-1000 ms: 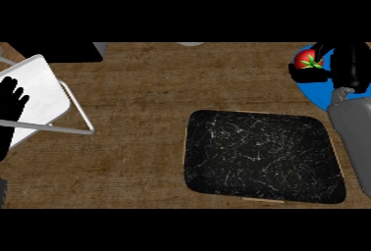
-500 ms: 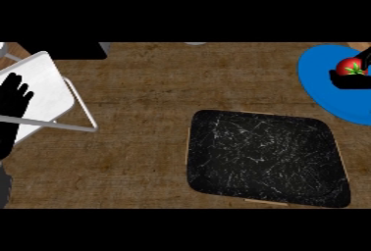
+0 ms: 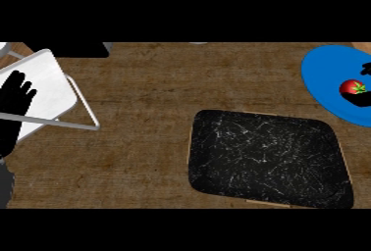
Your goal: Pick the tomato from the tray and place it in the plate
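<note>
The red tomato (image 3: 353, 87) with its green stalk lies over the blue plate (image 3: 326, 73) at the right edge of the head view. My right hand (image 3: 358, 101) shows only as black fingers at that edge, curled under and above the tomato; the rest of it is cut off. The black tray (image 3: 268, 157) with a thin wooden rim lies on the counter below and left of the plate, with nothing on it. At the left edge my left hand (image 3: 14, 98) rests open, fingers up, far from the tomato.
A white tilted panel with a grey frame (image 3: 51, 78) stands at the far left, under my left hand. A dark object (image 3: 80, 48) sits at the counter's back left. Brown wooden counter (image 3: 145, 147) lies between the panel and the tray.
My right hand has carried the tomato rightward and down over the plate's middle. The grey right forearm has left the view. The left hand has stayed where it was.
</note>
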You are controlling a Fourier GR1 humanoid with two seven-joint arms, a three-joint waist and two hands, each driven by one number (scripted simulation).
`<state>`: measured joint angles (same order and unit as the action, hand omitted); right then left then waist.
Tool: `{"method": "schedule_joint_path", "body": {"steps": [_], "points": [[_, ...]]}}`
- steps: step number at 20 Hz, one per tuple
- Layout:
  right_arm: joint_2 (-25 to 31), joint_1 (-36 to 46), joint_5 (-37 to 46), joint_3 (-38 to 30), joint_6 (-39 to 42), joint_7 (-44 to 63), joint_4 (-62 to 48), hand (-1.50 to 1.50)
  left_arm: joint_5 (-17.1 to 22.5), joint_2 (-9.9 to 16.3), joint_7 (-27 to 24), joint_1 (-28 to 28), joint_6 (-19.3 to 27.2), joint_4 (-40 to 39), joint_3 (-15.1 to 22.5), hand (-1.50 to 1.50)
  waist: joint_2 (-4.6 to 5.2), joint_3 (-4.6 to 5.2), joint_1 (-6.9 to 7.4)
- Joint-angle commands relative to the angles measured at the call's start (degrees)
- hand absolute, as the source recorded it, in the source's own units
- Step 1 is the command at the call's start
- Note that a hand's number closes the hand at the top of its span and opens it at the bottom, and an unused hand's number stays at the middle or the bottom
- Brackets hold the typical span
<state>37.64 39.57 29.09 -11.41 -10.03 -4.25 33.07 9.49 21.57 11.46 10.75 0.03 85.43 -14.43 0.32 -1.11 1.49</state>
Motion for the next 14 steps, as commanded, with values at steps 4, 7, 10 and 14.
{"method": "schedule_joint_path", "body": {"steps": [4, 7, 10, 14], "points": [[1.69, 2.03, -2.31, -2.79, 0.6, -12.28, -4.41, -1.5, -4.14, -7.42, -0.5, 0.32, -0.61, -2.58, 9.9, 0.0, 1.18, 0.83, -0.84], [0.28, 3.01, -6.75, -6.73, -1.13, -20.09, -2.78, -1.5, -3.49, -5.91, -0.11, -0.61, -1.99, -2.52, 8.42, 0.0, 0.94, 0.78, -1.05], [-0.05, 3.73, -12.6, -10.06, 6.03, -27.01, -1.59, -1.5, -2.94, -4.85, -0.24, -0.93, -2.25, -3.03, 6.48, 0.0, 0.41, 0.85, -1.96], [-0.04, 6.76, -17.22, -14.31, 8.46, -23.15, -3.7, -1.5, -2.66, -5.53, -1.04, -1.75, -3.5, -3.84, 6.52, 0.0, 0.29, 1.02, -1.9]]}}
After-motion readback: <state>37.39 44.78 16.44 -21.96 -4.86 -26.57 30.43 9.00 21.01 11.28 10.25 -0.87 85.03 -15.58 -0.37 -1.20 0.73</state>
